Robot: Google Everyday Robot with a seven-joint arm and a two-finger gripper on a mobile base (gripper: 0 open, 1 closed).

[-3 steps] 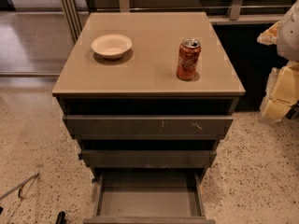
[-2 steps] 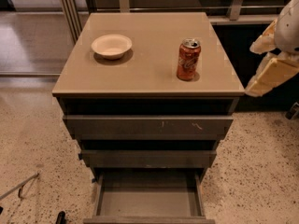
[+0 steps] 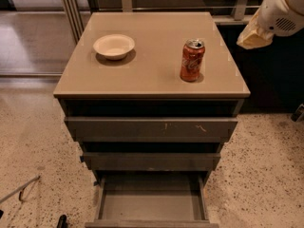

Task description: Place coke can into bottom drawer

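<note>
The coke can (image 3: 192, 60), red-orange with white script and a silver top, stands upright on the right part of the cabinet top (image 3: 152, 75). The bottom drawer (image 3: 152, 204) is pulled out below it, and its flat grey floor is bare. My gripper (image 3: 250, 36) hangs in the air at the upper right, just beyond the cabinet's right edge. It is to the right of the can and a little higher, and apart from it. It holds nothing that I can see.
A cream bowl (image 3: 114, 45) sits on the left part of the cabinet top. The two upper drawers (image 3: 151, 127) are slightly out. A dark cabinet stands to the right, and speckled floor (image 3: 33, 146) lies around. A thin metal object (image 3: 21, 190) lies at the lower left.
My arm has moved away from the camera at about the same height and come closer to the cabinet top. The can, bowl and drawers have not moved.
</note>
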